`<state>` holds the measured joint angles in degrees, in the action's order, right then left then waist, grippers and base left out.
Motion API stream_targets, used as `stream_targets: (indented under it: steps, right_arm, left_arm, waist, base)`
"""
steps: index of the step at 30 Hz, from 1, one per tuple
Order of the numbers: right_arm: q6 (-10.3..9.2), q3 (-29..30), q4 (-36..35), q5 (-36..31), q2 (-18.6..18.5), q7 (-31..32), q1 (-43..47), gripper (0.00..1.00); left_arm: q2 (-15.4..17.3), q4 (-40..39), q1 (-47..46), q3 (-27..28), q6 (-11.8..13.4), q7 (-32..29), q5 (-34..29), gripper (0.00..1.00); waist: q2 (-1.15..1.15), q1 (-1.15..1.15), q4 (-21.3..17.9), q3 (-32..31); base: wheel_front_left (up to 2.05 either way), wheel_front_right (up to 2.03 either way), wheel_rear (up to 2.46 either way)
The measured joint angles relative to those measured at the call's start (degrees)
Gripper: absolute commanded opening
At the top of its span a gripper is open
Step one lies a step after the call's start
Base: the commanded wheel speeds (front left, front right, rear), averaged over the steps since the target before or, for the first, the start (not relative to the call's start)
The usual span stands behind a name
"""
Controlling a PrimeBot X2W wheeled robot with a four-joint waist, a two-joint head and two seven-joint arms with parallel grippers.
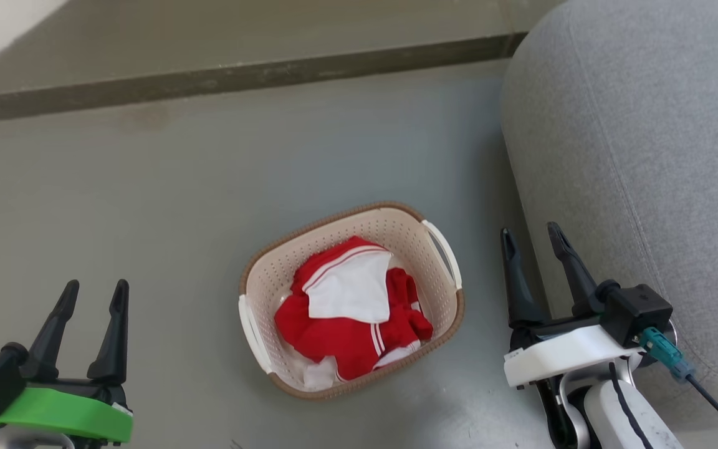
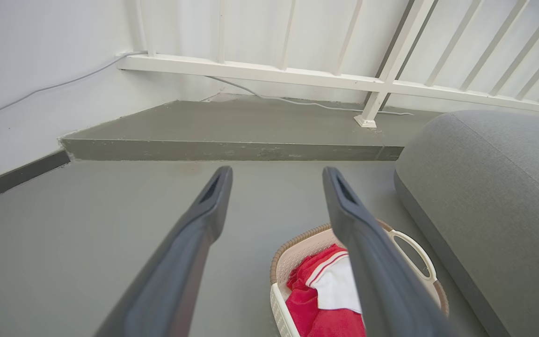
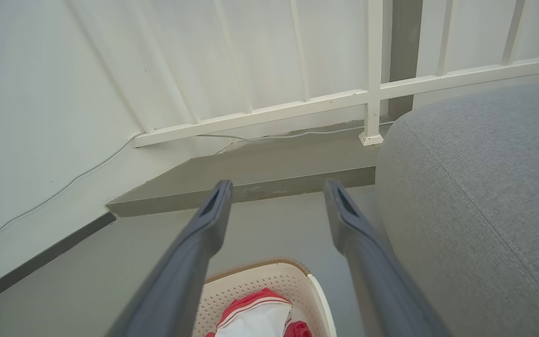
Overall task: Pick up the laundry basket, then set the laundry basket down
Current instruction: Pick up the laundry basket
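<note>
The laundry basket (image 1: 439,293) stands on the grey floor in the middle of the head view, cream perforated plastic with a brown rim and a white handle (image 1: 444,251) on each short side. Red and white clothes (image 1: 349,308) lie inside it. My left gripper (image 1: 95,288) is open at the lower left, well clear of the basket. My right gripper (image 1: 530,234) is open just right of the basket, beside its right handle and apart from it. The left wrist view has the basket (image 2: 297,245) low between and behind the fingers (image 2: 377,271); the right wrist view has the basket (image 3: 255,283) at the bottom.
A large grey upholstered cushion (image 1: 639,162) rises on the right, close to my right gripper. A low step (image 1: 234,78) crosses the far floor, with a white railing (image 2: 269,72) and a cable (image 2: 297,100) behind it. A white wall (image 2: 26,70) runs on the left.
</note>
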<state>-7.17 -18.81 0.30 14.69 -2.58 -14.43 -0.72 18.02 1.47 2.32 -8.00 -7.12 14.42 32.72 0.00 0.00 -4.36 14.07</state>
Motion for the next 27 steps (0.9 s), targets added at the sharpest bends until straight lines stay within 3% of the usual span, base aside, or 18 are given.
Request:
stream_targets:
  steps: [9, 27]
  right_arm:
    - [-0.01, 0.4, -1.8, 1.5, 0.0, 0.0, -0.4, 1.0]
    - [-0.01, -3.1, -7.3, 2.1, 0.0, 0.0, -3.9, 1.0]
  left_arm:
    - [3.6, 1.7, -2.2, -2.3, 0.0, 0.0, 5.4, 1.0]
    - [12.8, 6.1, -8.3, -13.8, 0.0, 0.0, 15.2, 1.0]
  waist:
    - [0.0, 0.0, -1.2, 6.2]
    - [0.0, 0.01, -3.5, 19.0]
  base:
    - [0.0, 0.0, 0.0]
    - [0.0, 0.0, 0.0]
